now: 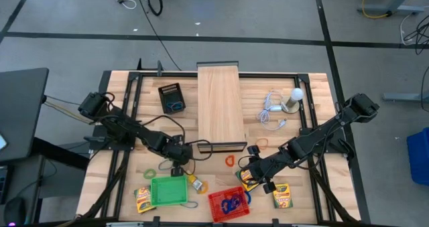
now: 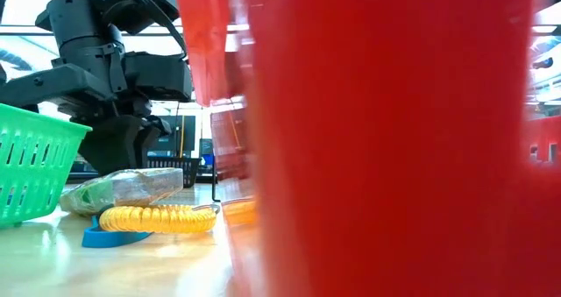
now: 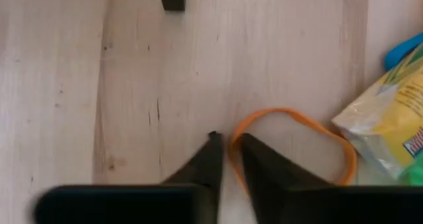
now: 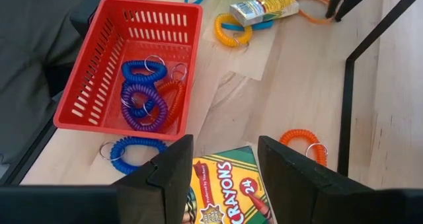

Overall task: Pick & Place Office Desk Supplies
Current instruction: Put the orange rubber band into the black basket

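Left wrist view, left hand [image 3: 228,148] pinching flat orange loop [image 3: 297,141], loop elongated sideways

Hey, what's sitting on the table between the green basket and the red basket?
High view: a wrapped crayon pack, with a yellow coil loop beside it.

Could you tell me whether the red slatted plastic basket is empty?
No, the red slatted plastic basket holds several coiled loops: blue ones, a purple one and an orange one.

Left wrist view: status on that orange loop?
Left tool pinched on thin orange loop rim. Right tool open over crayon box. Nothing blocking.
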